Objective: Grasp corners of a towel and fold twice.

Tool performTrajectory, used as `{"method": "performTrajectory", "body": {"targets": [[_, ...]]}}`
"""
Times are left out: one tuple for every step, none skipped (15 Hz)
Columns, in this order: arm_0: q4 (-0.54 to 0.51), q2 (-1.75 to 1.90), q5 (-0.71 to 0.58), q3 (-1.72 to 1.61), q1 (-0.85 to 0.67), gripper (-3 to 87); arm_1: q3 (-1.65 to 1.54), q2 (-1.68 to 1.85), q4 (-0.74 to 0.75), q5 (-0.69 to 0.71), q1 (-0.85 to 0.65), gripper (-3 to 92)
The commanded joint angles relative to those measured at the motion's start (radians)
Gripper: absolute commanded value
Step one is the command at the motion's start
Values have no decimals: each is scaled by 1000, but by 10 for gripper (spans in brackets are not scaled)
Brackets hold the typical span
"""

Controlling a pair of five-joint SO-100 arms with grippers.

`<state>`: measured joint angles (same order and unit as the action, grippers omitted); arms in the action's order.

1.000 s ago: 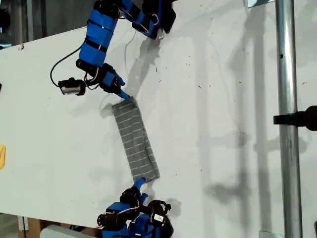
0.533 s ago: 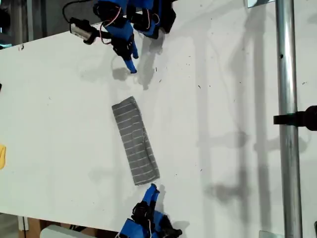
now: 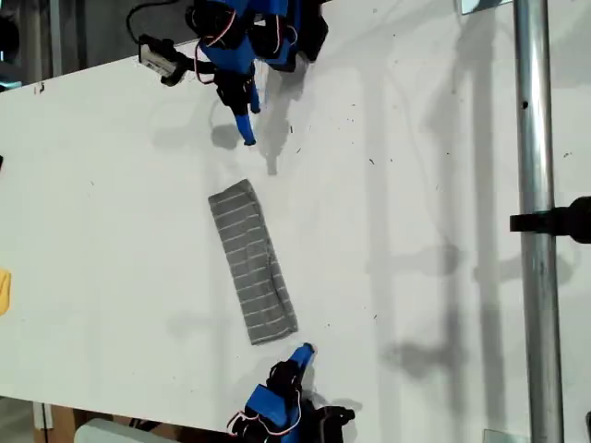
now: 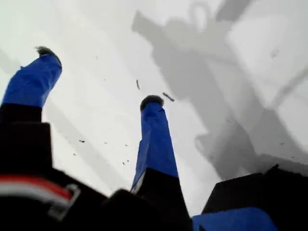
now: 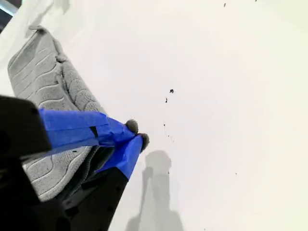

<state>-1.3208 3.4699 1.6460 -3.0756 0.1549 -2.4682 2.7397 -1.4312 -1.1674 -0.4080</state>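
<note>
The towel (image 3: 252, 263) lies folded into a long narrow grey striped strip, slanting across the middle of the white table (image 3: 416, 185). Its corners are stacked at the strip's two ends. My first gripper (image 3: 247, 129) hangs above the strip's upper end in the exterior view, well apart from it. It is open over bare table (image 4: 100, 76) with nothing between its fingers. My second gripper (image 3: 303, 351) sits just past the strip's lower end, toward the exterior view's right. It is shut on nothing (image 5: 137, 134), with the towel (image 5: 43, 67) lying beside it.
A vertical metal pole (image 3: 536, 221) with a black clamp (image 3: 559, 221) stands at the exterior view's right. A yellow object (image 3: 4, 291) peeks in at that view's left edge. The table's edge runs close behind my second arm's base.
Both grippers were at the towel's ends a second ago and have let go. My first gripper rose away toward its base; my second gripper pulled back and shifted right.
</note>
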Motion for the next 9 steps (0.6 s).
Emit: {"method": "performTrajectory", "body": {"targets": [[18, 8, 6, 2, 28, -25, 215, -255, 164, 348, -163, 361], [18, 8, 18, -2, 37, -25, 313, -396, 195, 428, -184, 380], [18, 8, 26, -2, 40, -25, 371, -502, 270, 509, -198, 378], [17, 8, 29, -2, 41, -25, 413, -607, 339, 561, -204, 390], [17, 8, 29, -2, 41, -25, 442, -696, 413, 600, -199, 398], [12, 8, 34, -2, 41, -25, 459, -773, 482, 614, -198, 402], [9, 8, 35, -2, 41, -25, 474, -845, 529, 620, -196, 404], [6, 8, 43, -2, 48, -25, 476, -907, 580, 621, -201, 405], [2, 8, 54, -5, 55, -25, 474, -968, 620, 621, -210, 407]]}}
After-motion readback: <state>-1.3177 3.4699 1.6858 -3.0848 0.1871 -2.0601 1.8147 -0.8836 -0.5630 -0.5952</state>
